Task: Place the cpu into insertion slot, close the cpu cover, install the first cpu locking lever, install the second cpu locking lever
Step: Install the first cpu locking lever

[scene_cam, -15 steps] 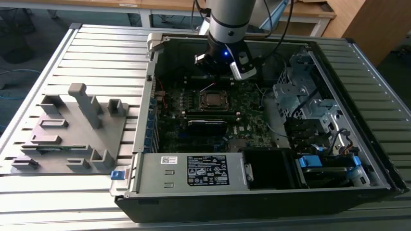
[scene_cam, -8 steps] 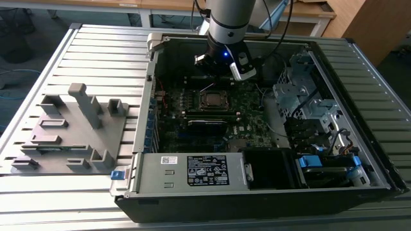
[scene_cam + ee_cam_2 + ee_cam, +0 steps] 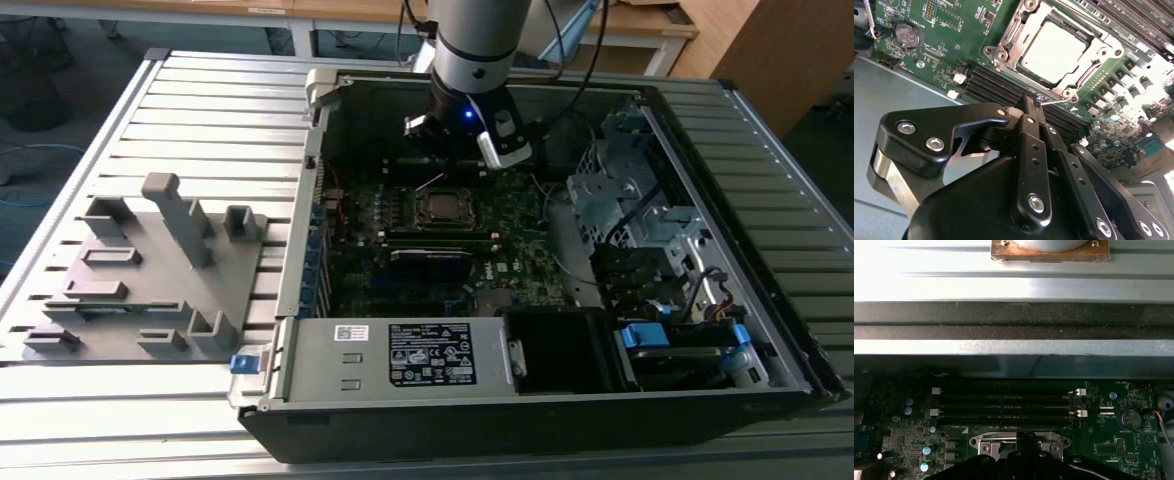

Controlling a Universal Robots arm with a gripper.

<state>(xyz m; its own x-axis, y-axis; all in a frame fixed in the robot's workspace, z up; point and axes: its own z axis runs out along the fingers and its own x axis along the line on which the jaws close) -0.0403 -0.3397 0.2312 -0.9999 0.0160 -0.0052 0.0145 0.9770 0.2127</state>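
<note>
CPU (image 3: 1054, 50) sits under the lowered cover (image 3: 1004, 47) on the mobo (image 3: 929, 55); my tool (image 3: 1032, 101) is squeezed fully closed, nothing gripped afaict, tip just beside cover's corner.

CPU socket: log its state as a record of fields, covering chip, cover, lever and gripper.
cpu: lies under the cover, silver top showing through the cut-out
cover: down over the cpu, looks flat
lever: thin wire rod standing up at an angle from the socket's corner, free end at the gripper's tip; not latched
gripper: over the memory slots beside the cover, jaws shut, nothing seen between them
case: open, on a slatted table
</note>
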